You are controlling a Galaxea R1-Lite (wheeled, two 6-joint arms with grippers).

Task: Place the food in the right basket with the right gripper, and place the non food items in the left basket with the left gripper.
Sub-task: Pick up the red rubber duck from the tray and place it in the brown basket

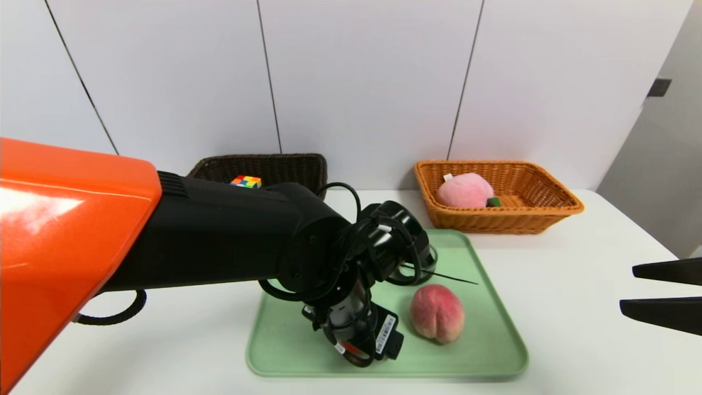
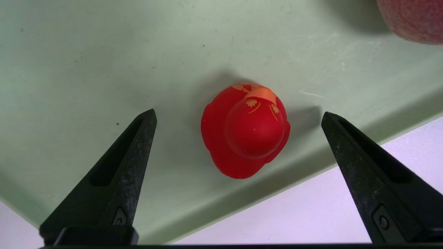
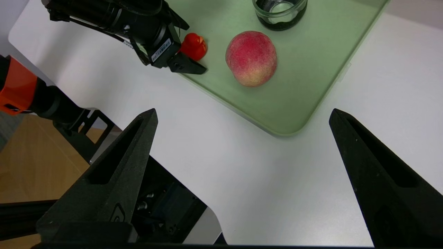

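The left gripper [image 2: 238, 112] is positioned low over the green tray [image 1: 471, 351], its jaws spread wide on either side of a small red figure [image 2: 245, 131]. The right gripper [image 3: 243, 110] is held beyond the tray's right side, above the white bench [image 1: 576, 307], jaws wide, nothing gripped. A peach [image 1: 437, 314] and a glass jar [image 3: 279, 12] are seen on the tray. A colourful cube [image 1: 246, 181] is contained in the dark left basket [image 1: 274, 162]; a pink plush item [image 1: 466, 191] is contained in the right basket [image 1: 504, 219].
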